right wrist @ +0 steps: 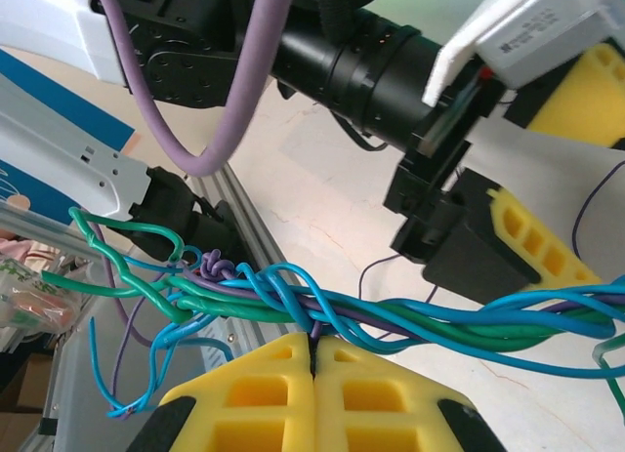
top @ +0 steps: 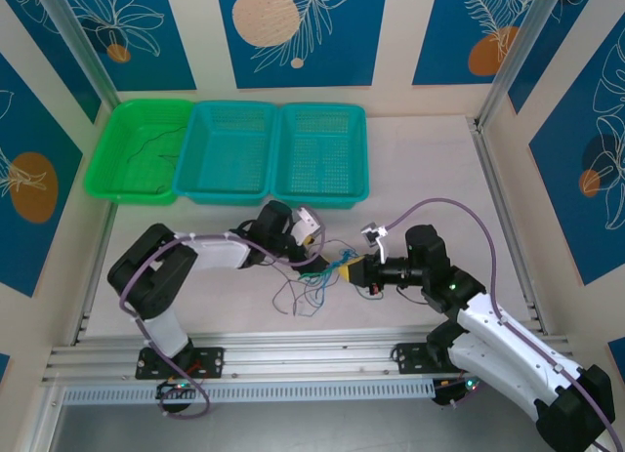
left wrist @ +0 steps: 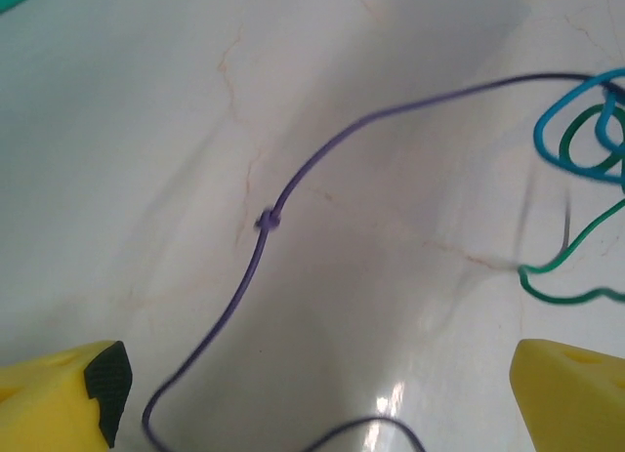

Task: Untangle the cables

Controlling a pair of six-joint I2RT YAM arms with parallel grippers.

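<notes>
My right pincer (right wrist: 312, 343) was clamped tight, its yellow fingers (right wrist: 244, 393) pressed together on a twisted bundle of cables (right wrist: 410, 320). The blue, green and purple strands ran across the fingertips and spilled into loose loops at one side. My left pincer (left wrist: 312, 398) stood wide, its yellow fingers (left wrist: 59, 393) far apart at the lower corners of the wrist view and gripping nothing. Between them a single purple cable (left wrist: 293, 184) lay on the pale worktop (left wrist: 146, 110), with a small knot (left wrist: 269, 221) tied partway along it. Blue loops (left wrist: 586, 130) and a green strand (left wrist: 571, 267) lay near it to one side. From above, the two pincers faced each other near the middle of the worktop. The tangle hung between them, and its loose ends trailed toward the near rail (top: 293, 349). Three baskets sat side by side along the far edge: a green basket (top: 98, 174) and two teal baskets (top: 363, 169). A thin dark cable (top: 161, 140) lay inside the green one, well apart from the tangle.
</notes>
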